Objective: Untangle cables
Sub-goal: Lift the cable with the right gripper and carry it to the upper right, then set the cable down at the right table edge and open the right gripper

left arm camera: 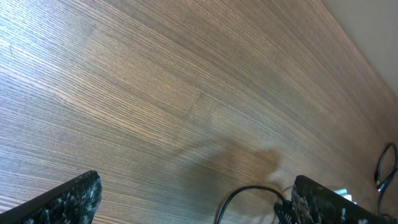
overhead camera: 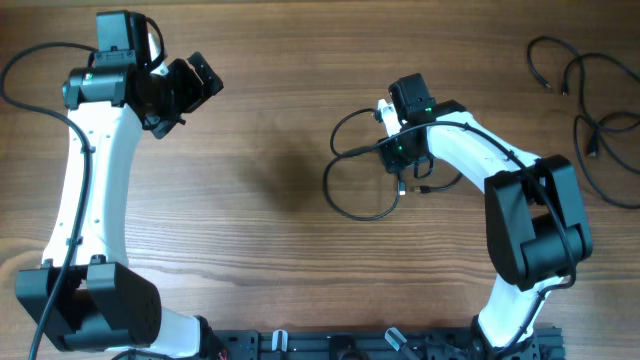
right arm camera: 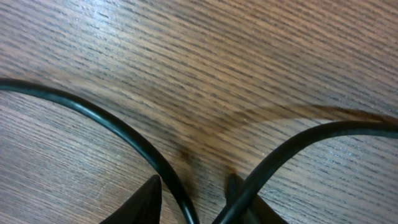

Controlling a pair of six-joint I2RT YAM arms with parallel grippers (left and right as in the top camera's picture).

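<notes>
**Entry: cable sorting, mid-task**

1. Looped cable point(overhead camera: 352, 190): thin, black, lying flat on the worktop point(overhead camera: 260, 250) in two overlapping loops with a small plug end trailing off. This is the item being worked and the reference point for the rest.
2. Right fingers point(right arm camera: 146, 202): directly over the looped cable, at its edge nearest the right arm. They are apart and low, with one strand running up between them and a second strand crossing in front of one finger. Nothing is clamped. Judged placement: straddling the crossing so that one strand can be pinched and drawn clear of the other.
3. Left fingers point(left arm camera: 68, 199): well away from the looped cable on its left, raised above bare wood and spread wide, holding nothing (probably parked out of the way until a second hold is needed).
4. Further cables point(overhead camera: 590, 100): loose black curls well apart from the looped cable, off to its right. Whether these are fully separated cannot be told.

Next move, as a judgement: close on a single strand only.
</notes>
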